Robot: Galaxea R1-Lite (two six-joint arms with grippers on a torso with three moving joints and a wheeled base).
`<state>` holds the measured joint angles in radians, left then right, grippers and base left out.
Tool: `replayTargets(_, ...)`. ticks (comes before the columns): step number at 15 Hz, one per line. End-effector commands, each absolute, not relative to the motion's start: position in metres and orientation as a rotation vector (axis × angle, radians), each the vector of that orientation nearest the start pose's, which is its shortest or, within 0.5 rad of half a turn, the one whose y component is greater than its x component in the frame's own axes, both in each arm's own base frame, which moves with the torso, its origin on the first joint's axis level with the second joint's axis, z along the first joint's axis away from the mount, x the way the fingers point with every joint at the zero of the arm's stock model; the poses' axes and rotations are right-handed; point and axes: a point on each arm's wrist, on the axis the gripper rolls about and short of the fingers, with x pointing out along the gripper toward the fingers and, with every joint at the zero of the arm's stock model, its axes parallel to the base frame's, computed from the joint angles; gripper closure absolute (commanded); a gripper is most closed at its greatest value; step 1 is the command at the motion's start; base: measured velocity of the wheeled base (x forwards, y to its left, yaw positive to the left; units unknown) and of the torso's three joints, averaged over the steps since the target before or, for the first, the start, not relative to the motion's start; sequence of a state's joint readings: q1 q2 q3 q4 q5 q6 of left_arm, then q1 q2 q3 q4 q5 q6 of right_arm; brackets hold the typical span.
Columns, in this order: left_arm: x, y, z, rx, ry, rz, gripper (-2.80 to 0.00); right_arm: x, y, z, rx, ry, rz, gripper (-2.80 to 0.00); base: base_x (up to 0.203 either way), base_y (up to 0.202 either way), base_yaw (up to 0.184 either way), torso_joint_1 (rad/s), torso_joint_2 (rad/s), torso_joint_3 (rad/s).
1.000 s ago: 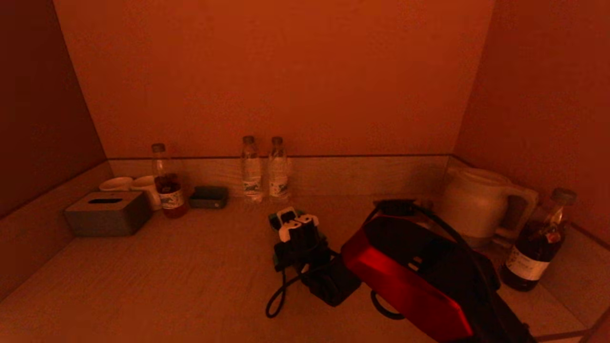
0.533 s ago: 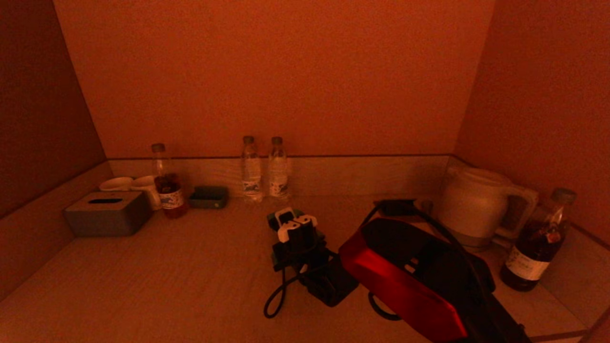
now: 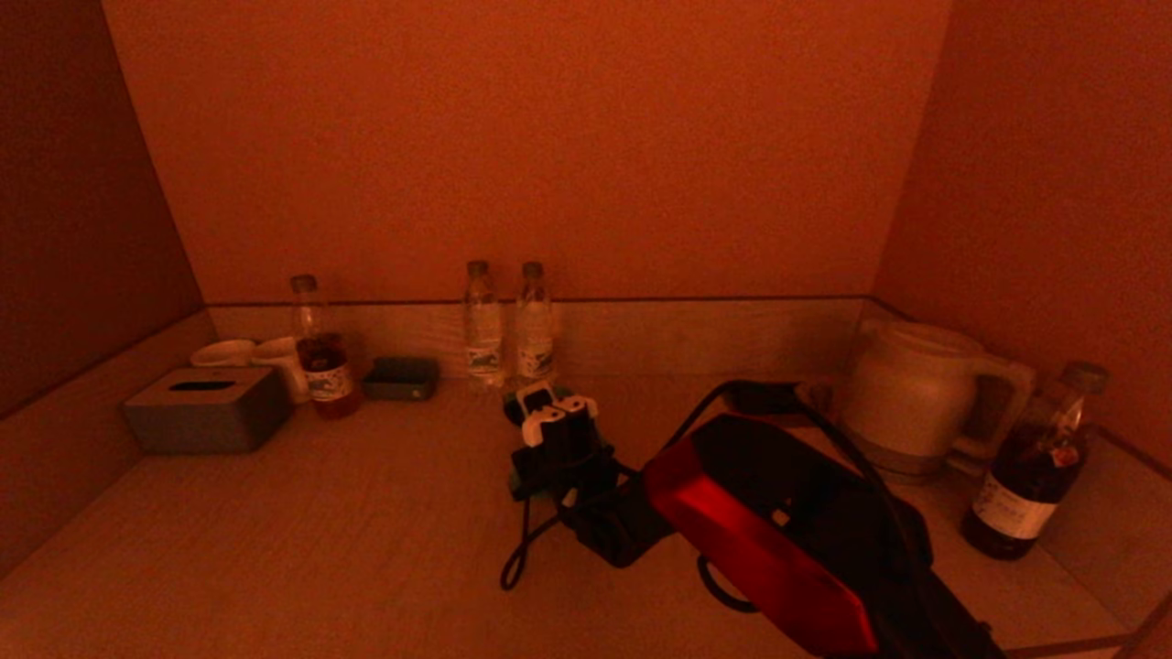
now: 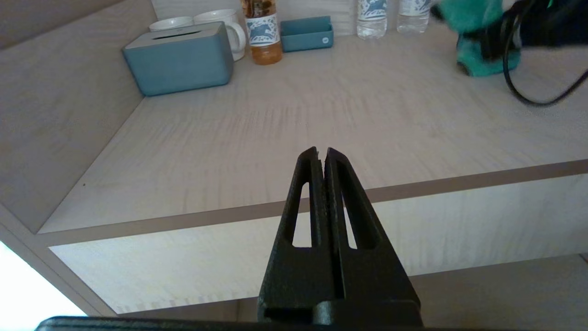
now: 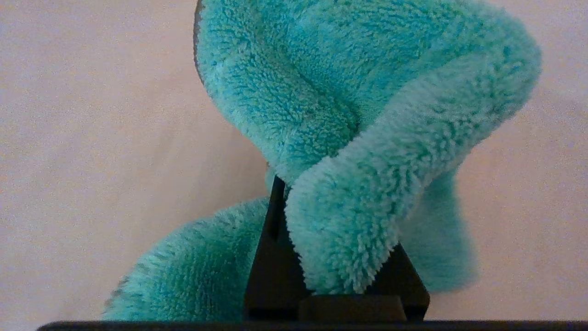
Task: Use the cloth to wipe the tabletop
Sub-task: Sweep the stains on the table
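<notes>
A fluffy teal cloth is bunched on the pale wood tabletop. My right gripper is shut on the cloth, which wraps over the fingers and hides their tips. In the head view the right gripper is at the table's middle, near the back, with bits of the cloth showing around it. The cloth also shows in the left wrist view. My left gripper is shut and empty, parked off the table's front edge.
A tissue box, two mugs, a drink bottle and a small tray stand at the back left. Two water bottles stand at the back middle. A kettle and a dark bottle stand at the right.
My right arm has slid the cloth toward the back and a little to the left across the tabletop. The left gripper has not visibly moved.
</notes>
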<state>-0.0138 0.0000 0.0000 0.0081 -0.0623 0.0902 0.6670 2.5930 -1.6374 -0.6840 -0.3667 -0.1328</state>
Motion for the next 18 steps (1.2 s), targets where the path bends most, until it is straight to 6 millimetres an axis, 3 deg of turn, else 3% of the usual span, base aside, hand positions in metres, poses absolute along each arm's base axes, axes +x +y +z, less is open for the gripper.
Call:
replayTargets(1, -0.023, -0.001, 0.075, 0.09, 0.004, -0.077, 0.0, 0.405, 0.318, 0.073, -0.236, 0.15, 0.271, 0.0, 0.0, 0.0, 0.0, 0.0, 0.0, 0.0)
replayTargets(2, -0.023, -0.001, 0.075, 0.09, 0.004, -0.077, 0.0, 0.402, 0.316, 0.093, -0.22, 0.123, 0.26, 0.0, 0.0, 0.0, 0.0, 0.0, 0.0, 0.0)
replayTargets(4, -0.023, -0.001, 0.075, 0.09, 0.004, -0.077, 0.0, 0.399, 0.313, 0.106, -0.216, 0.115, 0.25, 0.0, 0.0, 0.0, 0.0, 0.0, 0.0, 0.0)
replayTargets(7, -0.023, -0.001, 0.075, 0.09, 0.004, -0.075, 0.0, 0.375, 0.294, 0.173, -0.172, 0.045, 0.242, 0.0, 0.0, 0.0, 0.0, 0.0, 0.0, 0.0)
replayTargets(13, -0.023, -0.001, 0.075, 0.09, 0.004, -0.077, 0.0, 0.367, 0.287, 0.179, -0.179, 0.06, 0.239, 0.0, 0.0, 0.0, 0.0, 0.0, 0.0, 0.0)
replayTargets(16, -0.023, -0.001, 0.075, 0.09, 0.004, -0.077, 0.0, 0.338, 0.262, 0.197, -0.184, 0.074, 0.225, 0.0, 0.0, 0.0, 0.0, 0.0, 0.0, 0.0)
replayTargets(18, -0.023, -0.001, 0.075, 0.09, 0.004, -0.077, 0.0, 0.334, 0.259, 0.2, -0.182, 0.074, 0.218, 0.0, 0.0, 0.0, 0.0, 0.0, 0.0, 0.0)
